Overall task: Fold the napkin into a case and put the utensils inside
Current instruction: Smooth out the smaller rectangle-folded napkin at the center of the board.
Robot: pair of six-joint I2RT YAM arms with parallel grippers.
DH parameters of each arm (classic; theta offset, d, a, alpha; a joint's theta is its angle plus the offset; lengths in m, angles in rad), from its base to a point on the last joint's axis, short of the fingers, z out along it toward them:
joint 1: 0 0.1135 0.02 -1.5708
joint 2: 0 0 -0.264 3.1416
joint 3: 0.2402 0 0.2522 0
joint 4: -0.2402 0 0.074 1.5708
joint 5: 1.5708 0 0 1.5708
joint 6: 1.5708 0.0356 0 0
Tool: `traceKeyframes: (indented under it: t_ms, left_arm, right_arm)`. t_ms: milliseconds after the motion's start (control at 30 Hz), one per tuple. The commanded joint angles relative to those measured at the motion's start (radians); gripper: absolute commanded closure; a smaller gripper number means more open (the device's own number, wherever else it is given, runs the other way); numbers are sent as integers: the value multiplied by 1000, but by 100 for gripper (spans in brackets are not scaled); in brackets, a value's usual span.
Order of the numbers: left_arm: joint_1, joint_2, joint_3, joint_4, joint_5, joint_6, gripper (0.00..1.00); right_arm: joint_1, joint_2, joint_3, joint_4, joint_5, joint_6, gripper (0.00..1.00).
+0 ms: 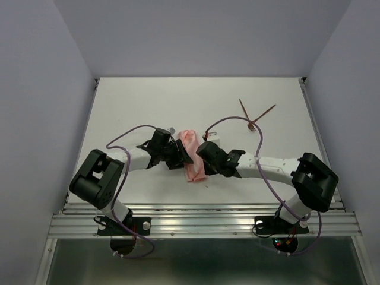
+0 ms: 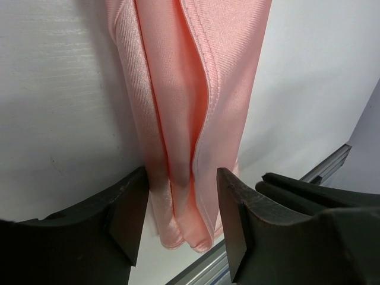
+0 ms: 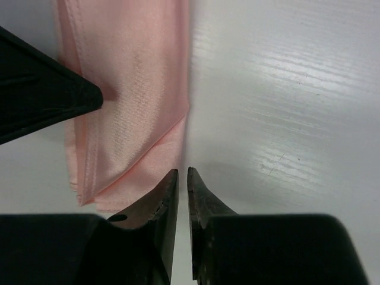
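The napkin (image 1: 190,141) lay near the middle of the desk (image 1: 148,107), between the two arms, already gathered into a narrow layered strip. The folding therefore looked well advanced. Up close, the case (image 2: 184,119) showed long folds running side by side with a hemmed edge on top, bulging a little rather than lying flat, so I judged it formed but not yet smoothed or settled. The left gripper (image 2: 178,219) stood over one end of the strip with its fingers (image 2: 127,217) apart, one on each side of the cloth. They were close against its edges but, as far as could be told, not clamped on it. The right gripper (image 3: 179,178) sat just beside the strip's long edge, its fingers (image 3: 163,202) nearly together with only a slit between them and nothing in it. The utensils (image 1: 256,116) lay crossed toward the far right of the desk, well apart from the napkin and from both grippers. Picking them up and slipping them inside was therefore all left to do.
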Motion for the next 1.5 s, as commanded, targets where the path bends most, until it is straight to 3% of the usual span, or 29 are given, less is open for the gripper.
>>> traceKeyframes:
  t_ms: [0, 300, 633, 833, 933, 1233, 1300, 1367, 1467]
  left_arm:
    - [-3, -53, -20, -28, -4, 38, 40]
    - [51, -191, -58, -106, -24, 61, 42]
    - [50, -133, -118, -29, 33, 60, 83]
    - [45, -67, -111, 20, 69, 60, 90]
    - [40, -51, -104, 23, 71, 61, 90]
    - [36, -30, -117, 35, 80, 63, 96]
    - [36, -33, -118, 37, 80, 63, 97]
    - [34, -34, -118, 38, 85, 63, 97]
    - [28, -30, -118, 43, 91, 63, 100]
  right_arm:
    - [9, -44, 86, -12, -10, -21, 77]
    - [79, 50, 200, -30, -1, -79, 61]
    - [107, 125, 238, -50, -32, -87, 51]
    - [116, 170, 240, -76, -12, -62, 51]
    - [125, 183, 240, -87, 5, -56, 53]
    - [125, 202, 244, -96, 31, -44, 77]
    - [125, 203, 244, -96, 35, -39, 90]
    - [125, 196, 244, -97, 43, -36, 97]
    - [125, 182, 246, -96, 51, -34, 99]
